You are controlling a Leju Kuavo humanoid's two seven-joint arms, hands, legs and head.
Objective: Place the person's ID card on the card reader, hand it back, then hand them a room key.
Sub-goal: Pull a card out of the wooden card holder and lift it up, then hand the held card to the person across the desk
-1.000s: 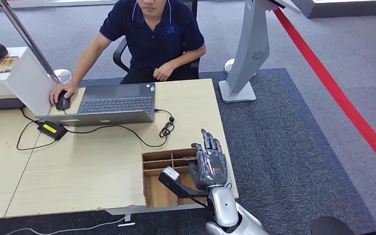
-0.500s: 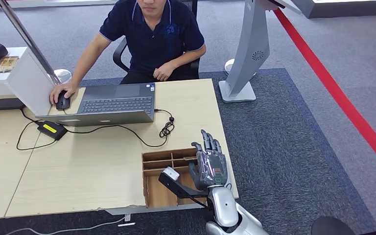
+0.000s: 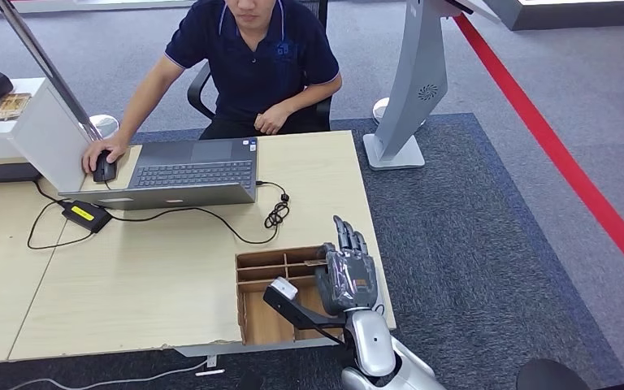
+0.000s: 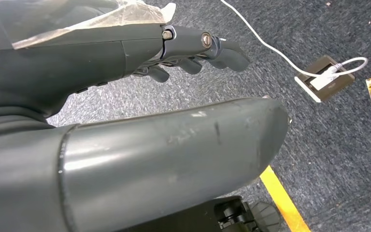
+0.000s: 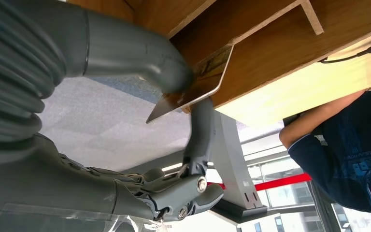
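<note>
Right hand (image 3: 348, 276) is seen lower centre of the head view, over the wooden compartment tray (image 3: 253, 286) at the desk's near right corner. In the right wrist view a card (image 5: 193, 87) is pinched between the thumb and one finger, other fingers extended; the card sits at the tray's wooden divider. Judged to be the room key being lifted from the tray, so the last step is likely in hand; whether it is key or ID cannot be told.

Left hand (image 4: 125, 96) hangs over carpet, fingers loosely curled, nothing held.

Person (image 3: 252, 57) is seated top centre, one hand on a mouse (image 3: 104, 168), beside the laptop (image 3: 187, 172).

Next move: card to be lifted clear of the divider without slipping, then carried up-frame across the desk to the person.
</note>
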